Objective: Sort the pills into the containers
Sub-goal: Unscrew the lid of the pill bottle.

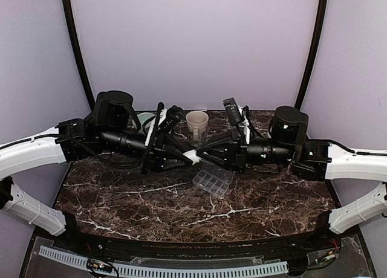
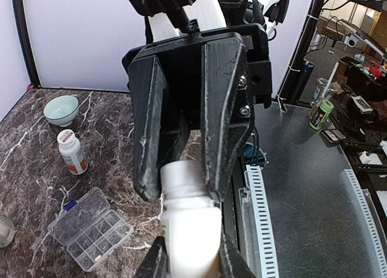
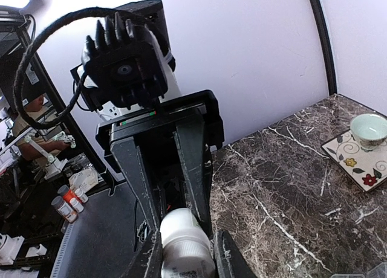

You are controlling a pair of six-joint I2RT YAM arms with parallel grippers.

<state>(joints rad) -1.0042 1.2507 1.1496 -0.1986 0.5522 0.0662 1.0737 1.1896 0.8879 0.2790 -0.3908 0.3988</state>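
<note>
two grippers share one load: the left gripper [image 3: 178, 225] is clenched on the wide body of a white bottle [image 2: 190, 235], and the right gripper [image 2: 181, 190] pinches its narrower cap [image 2: 180, 175]. the bottle hangs between them in the air over the table [image 1: 121, 199]. we take this to be the uncapping step. to do it well, we would hold the body dead steady with the left and turn only the right wrist about the bottle's long axis, with no pulling until the thread lets go. we would also tip the mouth upward first, since the bottle lies close to level and pills could roll out. the tray [image 2: 91, 228] sits on the table below the grippers, toward the near edge and apart from both arms, so the pour need not travel far. a second bottle [image 2: 71, 151] stands upright near it. we see only one small white pill, in the tray; we suppose the rest are inside. fingers cover the cap's seam, so we cannot tell whether it is loose. nor can we tell whether the tray's lid is open.
</note>
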